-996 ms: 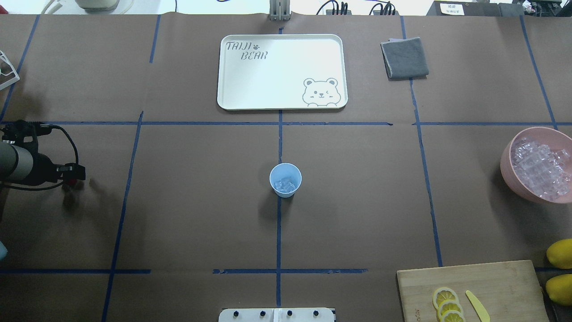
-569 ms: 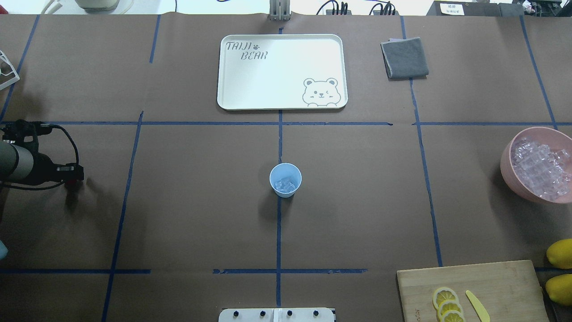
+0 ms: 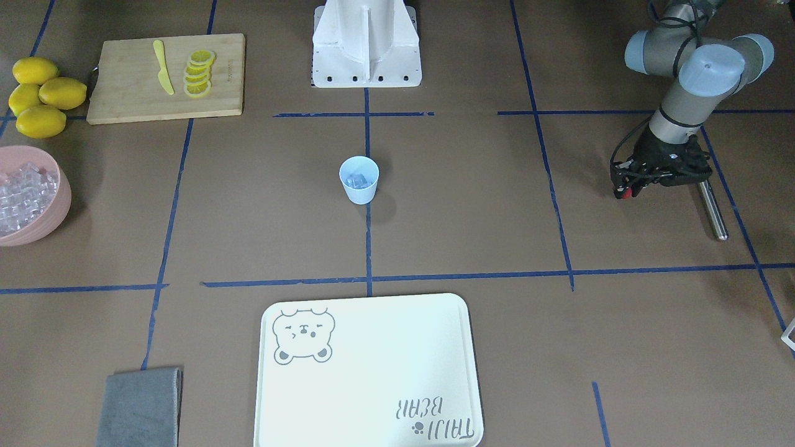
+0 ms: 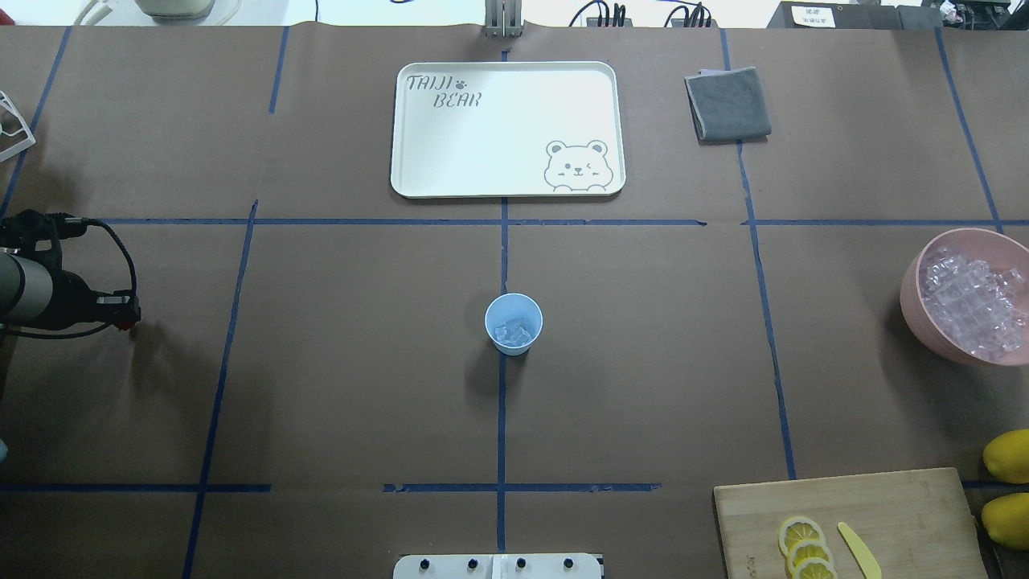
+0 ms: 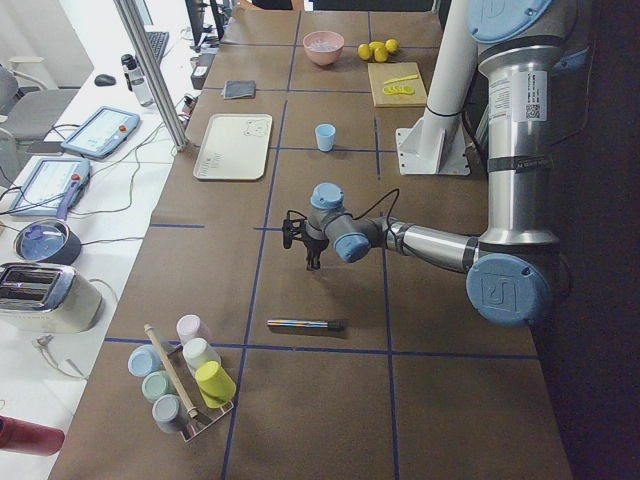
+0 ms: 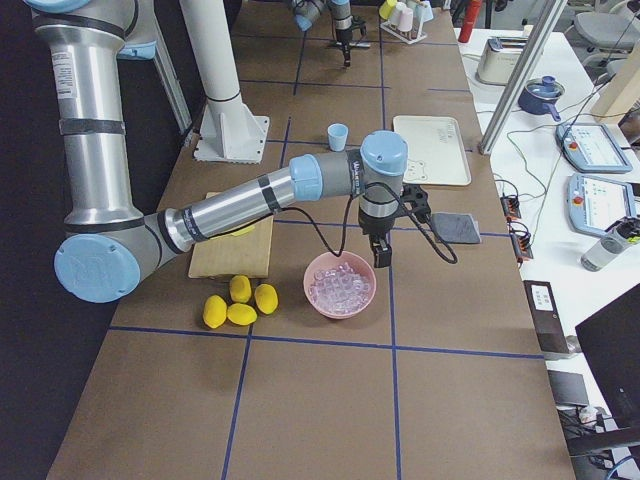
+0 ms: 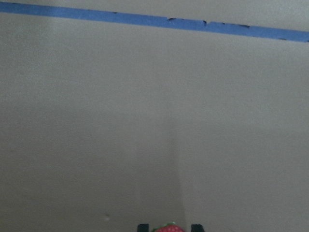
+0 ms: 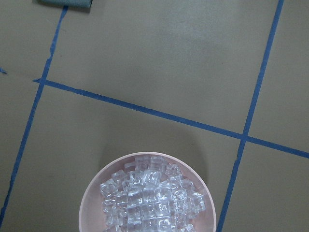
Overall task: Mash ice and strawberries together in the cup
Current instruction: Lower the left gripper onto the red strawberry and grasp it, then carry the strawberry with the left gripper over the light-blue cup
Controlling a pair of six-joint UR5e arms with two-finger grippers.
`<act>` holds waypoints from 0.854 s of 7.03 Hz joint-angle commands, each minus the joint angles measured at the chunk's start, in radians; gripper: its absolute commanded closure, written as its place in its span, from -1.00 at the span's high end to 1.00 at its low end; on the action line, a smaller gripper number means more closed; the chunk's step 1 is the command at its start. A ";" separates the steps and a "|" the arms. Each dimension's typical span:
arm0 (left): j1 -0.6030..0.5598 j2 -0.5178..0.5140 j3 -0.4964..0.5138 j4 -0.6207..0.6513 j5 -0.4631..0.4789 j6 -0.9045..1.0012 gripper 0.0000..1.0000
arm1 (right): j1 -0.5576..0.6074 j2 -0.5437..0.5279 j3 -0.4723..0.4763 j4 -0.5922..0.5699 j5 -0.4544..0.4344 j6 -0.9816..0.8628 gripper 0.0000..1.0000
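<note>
The light-blue cup [image 4: 514, 323] stands upright at the table's centre with a few cubes of ice [image 4: 513, 332] inside. My left gripper [image 4: 122, 311] hovers far to the cup's left, shut on the strawberry [image 7: 169, 228], whose red top peeks out between the fingertips [image 7: 143, 227] in the left wrist view. A red spot shows at that gripper [image 3: 625, 190] in the front-facing view too. My right gripper [image 6: 380, 255] hangs over the pink bowl [image 6: 340, 285]; it shows only in the exterior right view, so I cannot tell whether it is open or shut.
The pink bowl [image 4: 965, 297] of ice cubes sits at the right edge. A white bear tray [image 4: 506, 129] and grey cloth [image 4: 727, 103] lie far back. A cutting board [image 4: 852, 523] holds lemon slices and a yellow knife, lemons beside it. A metal rod [image 3: 711, 211] lies near the left arm.
My left gripper has drifted a little further toward the table's left edge, away from the cup. The cup and everything else stay put.
</note>
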 commanded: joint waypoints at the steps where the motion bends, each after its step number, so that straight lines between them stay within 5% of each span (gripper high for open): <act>1: -0.024 -0.015 -0.132 0.165 -0.036 0.000 -1.00 | 0.011 -0.004 0.000 0.000 0.001 -0.003 0.98; 3: -0.022 -0.137 -0.298 0.473 -0.044 -0.004 -1.00 | 0.026 -0.026 -0.005 0.000 0.001 -0.004 0.98; 5: 0.026 -0.448 -0.305 0.738 -0.080 -0.180 -1.00 | 0.046 -0.065 -0.006 0.001 -0.003 -0.015 0.98; 6: 0.100 -0.546 -0.290 0.771 -0.077 -0.298 -1.00 | 0.060 -0.092 -0.009 0.001 -0.003 -0.064 0.98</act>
